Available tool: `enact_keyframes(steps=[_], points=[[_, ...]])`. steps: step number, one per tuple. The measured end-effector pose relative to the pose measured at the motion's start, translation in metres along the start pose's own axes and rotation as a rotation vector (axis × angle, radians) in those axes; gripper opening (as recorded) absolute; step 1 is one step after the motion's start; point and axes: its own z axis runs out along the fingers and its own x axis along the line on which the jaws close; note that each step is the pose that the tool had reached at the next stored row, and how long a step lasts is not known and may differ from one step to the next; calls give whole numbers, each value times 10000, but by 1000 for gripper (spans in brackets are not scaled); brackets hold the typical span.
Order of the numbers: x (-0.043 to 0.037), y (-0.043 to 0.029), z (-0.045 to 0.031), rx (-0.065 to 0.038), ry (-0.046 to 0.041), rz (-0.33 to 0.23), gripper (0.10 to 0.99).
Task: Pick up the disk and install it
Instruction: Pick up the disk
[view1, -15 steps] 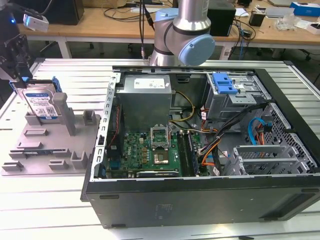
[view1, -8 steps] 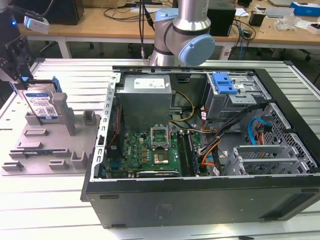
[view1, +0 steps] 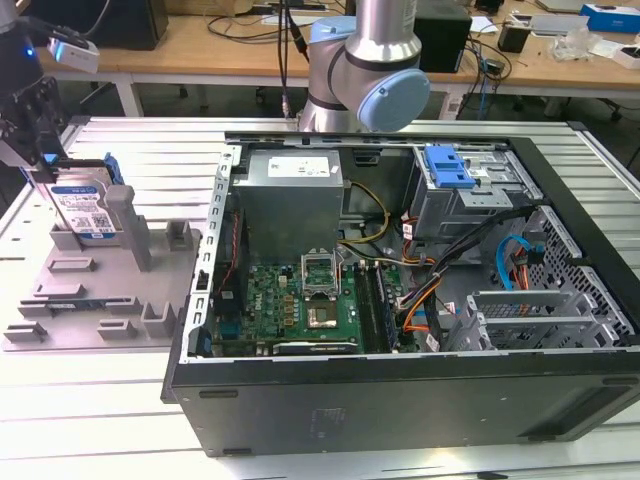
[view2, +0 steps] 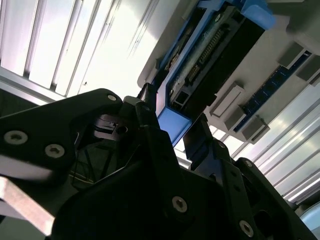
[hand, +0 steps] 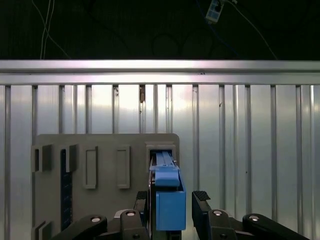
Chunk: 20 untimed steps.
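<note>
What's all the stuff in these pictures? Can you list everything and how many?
disk: one, silver with white-and-blue label and blue rails, standing on edge in the holder
holder: one, grey, on the table at the exterior view's left
computer case: one, black, lying open on the table
circuit board: one, green, inside the case
metal box: one, grey with white sticker, inside the case
drive cage: one, grey with blue tab, inside the case
wires: several, orange, yellow and blue, inside the case
table: one, silver and slatted, under everything
robot arm: one, silver and pale blue, beyond the case
gripper: one, black, open, fingers either side of the disk
</note>
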Motion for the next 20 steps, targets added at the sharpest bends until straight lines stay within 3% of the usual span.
enact_keyframes(steps=[13, 14, 20], points=[[1, -2, 85, 0, 1, 0, 482], [1, -2, 92, -1, 1, 0, 392], [1, -1, 113, -1, 1, 0, 392]])
